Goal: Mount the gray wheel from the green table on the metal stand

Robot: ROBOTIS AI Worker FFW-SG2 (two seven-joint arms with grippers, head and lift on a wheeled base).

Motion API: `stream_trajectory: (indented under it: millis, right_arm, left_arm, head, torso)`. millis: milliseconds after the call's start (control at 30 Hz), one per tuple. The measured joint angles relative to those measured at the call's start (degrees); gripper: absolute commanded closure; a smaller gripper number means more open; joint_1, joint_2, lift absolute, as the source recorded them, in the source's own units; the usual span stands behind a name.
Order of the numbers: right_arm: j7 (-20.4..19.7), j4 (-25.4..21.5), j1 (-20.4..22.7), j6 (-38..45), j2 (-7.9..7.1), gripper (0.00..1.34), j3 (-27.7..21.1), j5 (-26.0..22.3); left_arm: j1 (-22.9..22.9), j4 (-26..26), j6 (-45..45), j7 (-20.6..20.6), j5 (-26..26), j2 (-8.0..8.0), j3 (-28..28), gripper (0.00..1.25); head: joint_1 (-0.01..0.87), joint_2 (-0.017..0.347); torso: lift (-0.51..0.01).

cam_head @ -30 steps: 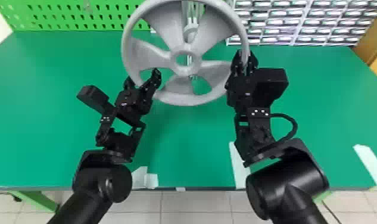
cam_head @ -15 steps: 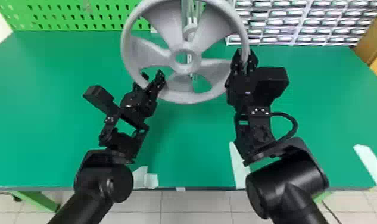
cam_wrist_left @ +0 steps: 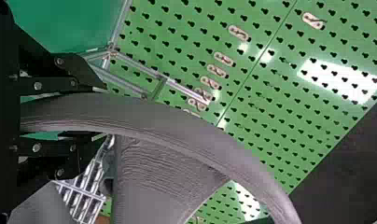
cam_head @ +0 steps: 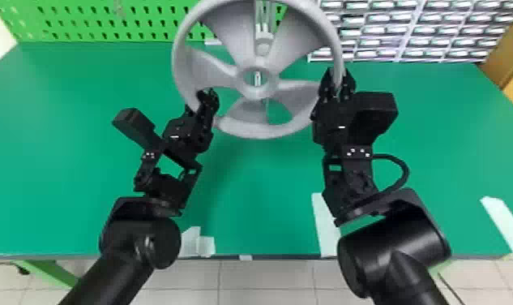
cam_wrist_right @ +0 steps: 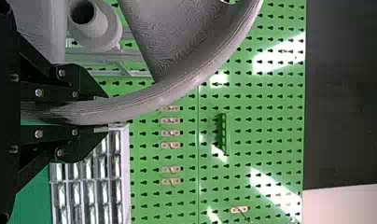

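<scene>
The gray wheel (cam_head: 243, 129) is held above the table, tilted, its hub in front of the metal stand (cam_head: 263, 16). My left gripper (cam_head: 199, 104) is at the rim's lower left, my right gripper (cam_head: 337, 83) at its right side. In the left wrist view the wheel rim (cam_wrist_left: 154, 114) fills the gap of the left gripper (cam_wrist_left: 91, 112), shut on it obliquely. The right wrist view has the right gripper (cam_wrist_right: 91, 111) shut on the wheel rim (cam_wrist_right: 144, 102). A gray tube with a flange (cam_wrist_right: 95, 28) appears beside the stand's metal bars (cam_wrist_right: 100, 57); whether the hub touches it, I cannot tell.
The green table (cam_head: 85, 162) spreads below both arms, with white tape pieces (cam_head: 326, 227) near its front edge. Behind it stand a green pegboard (cam_head: 146, 20) at the left and a rack of small drawers (cam_head: 405, 30) at the right.
The left gripper has moved right and inward onto the wheel's rim, and its fingers have drawn closer together. The wheel has shifted very slightly; the right arm has stayed almost still.
</scene>
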Motion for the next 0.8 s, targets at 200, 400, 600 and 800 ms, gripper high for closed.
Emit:
stream_trajectory:
  millis: [200,400,600,800]
  right_arm:
    - [0.0,0.0,0.0,0.7,0.04,1.19,-0.2,-0.2]
    - [0.0,0.0,0.1,1.2,0.09,1.19,-0.9,-0.3]
    - [0.0,0.0,0.3,1.8,-0.07,1.19,-1.3,-0.3]
    - [0.0,0.0,0.8,2.4,-0.25,1.19,-2.0,-0.3]
  left_arm:
    - [-0.2,-0.3,0.3,0.9,-0.7,0.02,0.0,0.9]
    - [-0.7,-0.3,1.0,0.9,-0.7,0.02,-0.7,0.9]
    - [-1.0,0.5,1.1,0.9,-0.7,-0.03,-1.9,0.9]
    - [-1.4,1.8,1.2,0.6,0.0,-0.03,-3.8,0.9]
  head:
    - [0.867,0.052]
    - [0.867,0.052]
    - [0.867,0.052]
    - [0.867,0.052]
  torso:
    - [-0.1]
    - [-0.1]
    - [-0.1]
    - [-0.1]
